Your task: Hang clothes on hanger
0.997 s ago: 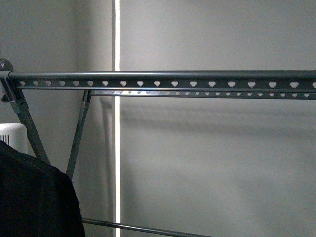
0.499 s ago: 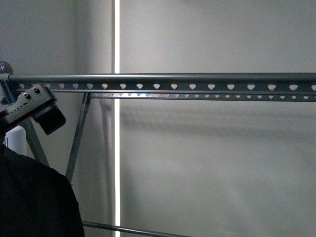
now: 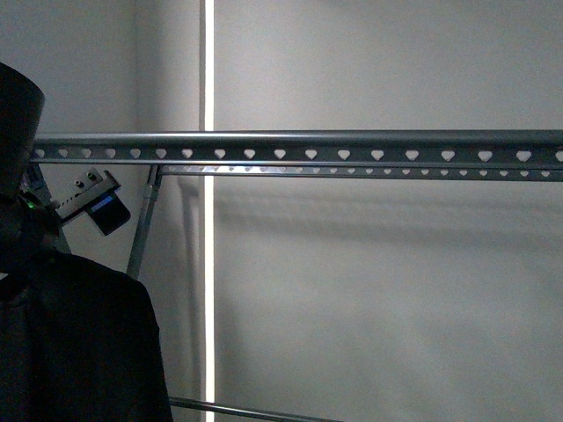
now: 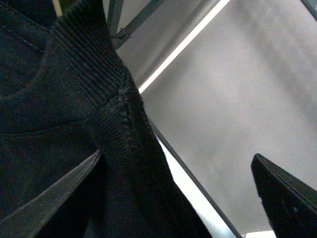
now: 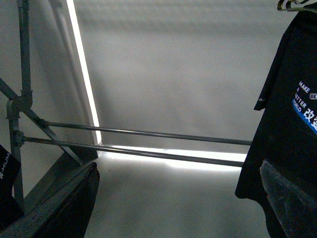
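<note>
The black T-shirt hangs at the lower left of the front view, below the dark grey rack's top rail with its heart-shaped holes. In the left wrist view the shirt's ribbed collar covers the left part of the frame close up. My left gripper is open, with shirt fabric lying against one finger. My right gripper is open and empty. The shirt with its white "MAKE" lettering hangs beside one of its fingers.
The rack's crossed legs stand at the left and its two low cross rails run near the floor. Part of my left arm shows under the top rail. A dark shape covers the top left. A plain wall with a bright vertical strip lies behind.
My left arm has come up into the front view at the left. The black shirt has risen, and a dark shape has appeared at the top left over the rail's end.
</note>
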Motion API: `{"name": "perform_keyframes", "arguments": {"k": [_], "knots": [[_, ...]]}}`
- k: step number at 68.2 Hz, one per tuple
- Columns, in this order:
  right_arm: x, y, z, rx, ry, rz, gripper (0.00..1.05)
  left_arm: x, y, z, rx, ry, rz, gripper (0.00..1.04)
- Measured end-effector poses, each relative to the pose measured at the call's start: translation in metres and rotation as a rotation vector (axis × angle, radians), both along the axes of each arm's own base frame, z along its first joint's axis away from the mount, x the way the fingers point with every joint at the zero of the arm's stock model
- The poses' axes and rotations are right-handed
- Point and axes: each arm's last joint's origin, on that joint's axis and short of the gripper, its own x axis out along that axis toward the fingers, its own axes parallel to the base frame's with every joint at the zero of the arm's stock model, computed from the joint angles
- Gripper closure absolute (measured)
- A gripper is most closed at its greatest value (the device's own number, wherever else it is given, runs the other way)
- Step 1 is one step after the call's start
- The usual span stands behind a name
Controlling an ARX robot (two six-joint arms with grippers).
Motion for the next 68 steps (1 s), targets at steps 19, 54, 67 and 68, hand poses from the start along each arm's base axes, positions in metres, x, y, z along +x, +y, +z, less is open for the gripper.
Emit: {"name": "perform_keyframes", "arguments": {"k": [19,54,67,68], "knots": [[0.0,0.0,0.0,0.0,0.0,0.0,0.07,0.007,0.001,-0.006,0.012,0.034,0.012,0.61],[0.0,0.0,0.0,0.0,0.0,-0.002,0.07,-0.069,-0.009,-0.042,0.168,0.218,-0.474,1.0],[0.0,0.0,0.0,0.0,0.0,-0.003,0.07,-0.095,-0.018,-0.045,0.331,0.243,-0.803,1.0],[0.0,0.0,0.0,0.0,0.0,-0.002,0.07,-0.095,-0.019,-0.045,0.351,0.242,-0.827,1.0]]}}
